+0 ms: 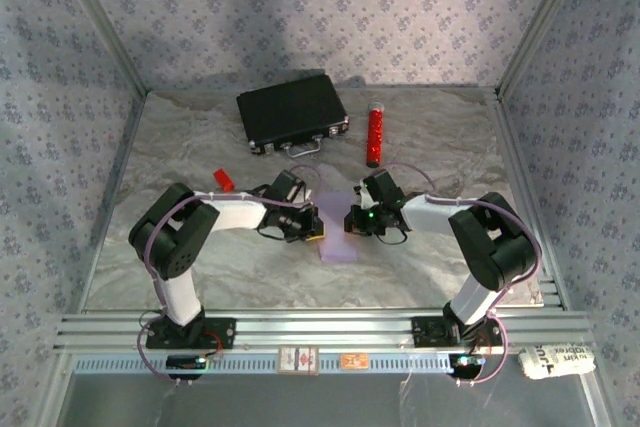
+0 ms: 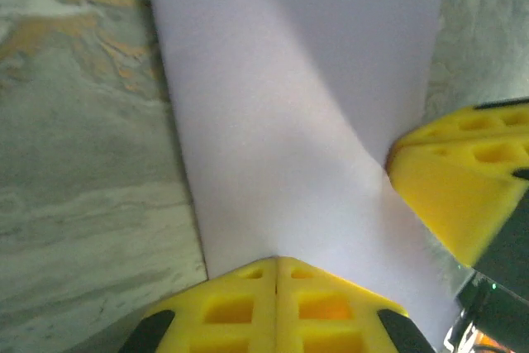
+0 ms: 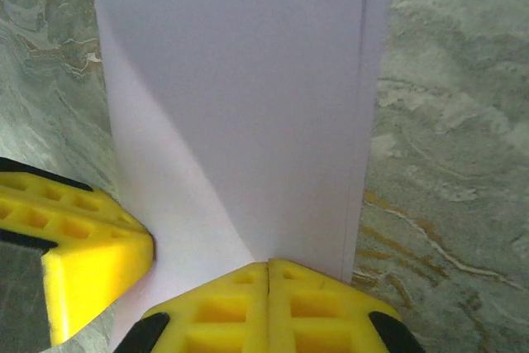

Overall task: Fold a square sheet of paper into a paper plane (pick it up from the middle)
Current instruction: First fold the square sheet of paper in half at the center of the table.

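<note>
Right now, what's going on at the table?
Both arms are working the thin pale lilac sheet of paper at mid-table. The left hand and the right hand are shut, tips at the sheet's edges; whether they pinch or just press it, I can't tell. The sheet lies on the marbled table with a fold in it, not yet a plane. The black case and red cylinder sit behind, untouched.

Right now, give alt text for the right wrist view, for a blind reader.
A lilac sheet of paper, a crease along its right side, lies on a grey marbled table. The right arm's yellow fingers, closed, meet its near edge at bottom centre; the left arm's yellow fingers touch its lower left edge.
</note>
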